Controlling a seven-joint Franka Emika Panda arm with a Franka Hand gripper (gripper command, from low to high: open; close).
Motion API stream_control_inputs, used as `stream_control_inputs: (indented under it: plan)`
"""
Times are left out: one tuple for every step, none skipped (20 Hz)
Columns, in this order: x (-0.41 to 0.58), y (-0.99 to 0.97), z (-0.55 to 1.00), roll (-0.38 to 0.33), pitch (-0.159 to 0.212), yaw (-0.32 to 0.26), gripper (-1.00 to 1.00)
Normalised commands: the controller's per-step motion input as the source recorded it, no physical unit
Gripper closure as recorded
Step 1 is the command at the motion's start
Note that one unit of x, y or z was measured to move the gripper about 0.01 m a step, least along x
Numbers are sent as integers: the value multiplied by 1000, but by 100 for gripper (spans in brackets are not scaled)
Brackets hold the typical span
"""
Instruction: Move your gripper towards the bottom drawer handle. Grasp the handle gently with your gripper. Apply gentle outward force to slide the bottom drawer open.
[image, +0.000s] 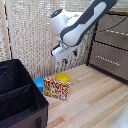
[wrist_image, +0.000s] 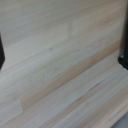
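The dresser (image: 112, 42) has dark brown drawer fronts with silver handles. The floor (image: 92, 97) is pale wood planks; the bin (image: 17, 95) is black.

Black fabric bin (image: 17, 95) sits at the exterior view's left, open top, a divider inside. Just beside it on the light wood floor (image: 95, 100) stands a small box (image: 56, 88) with a red and yellow printed front. Behind the box a yellow round thing (image: 62, 76), and a blue thing (image: 38, 82) between the box and the bin. Woven cane screen (image: 30, 30) behind. Wrist view: only pale wood planks (wrist_image: 60, 65), blurred
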Motion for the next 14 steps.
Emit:
stream_control_inputs:
  plan:
    - [-34,-129,-63,-375,0,131,-100]
    - [-31,-120,-69,-375,0,132,-100]
    - [-29,-120,-69,-375,0,131,-100]
    - [-29,-120,-69,-375,0,131,-100]
    - [-14,-109,-71,-375,0,131,-100]
    - [-3,-94,-74,-375,0,131,-100]
    - [0,-91,-77,-375,0,131,-100]
    - [0,-80,-77,-375,0,131,-100]
    - [0,-63,-74,-375,0,129,-100]
    - [0,-49,-94,-375,0,124,-100]
    - [0,-63,-157,-375,0,127,-100]
    - [0,-66,-183,-375,0,126,-100]
    - [0,-63,-211,-375,0,127,-100]
    - [0,-54,-229,-375,0,130,-100]
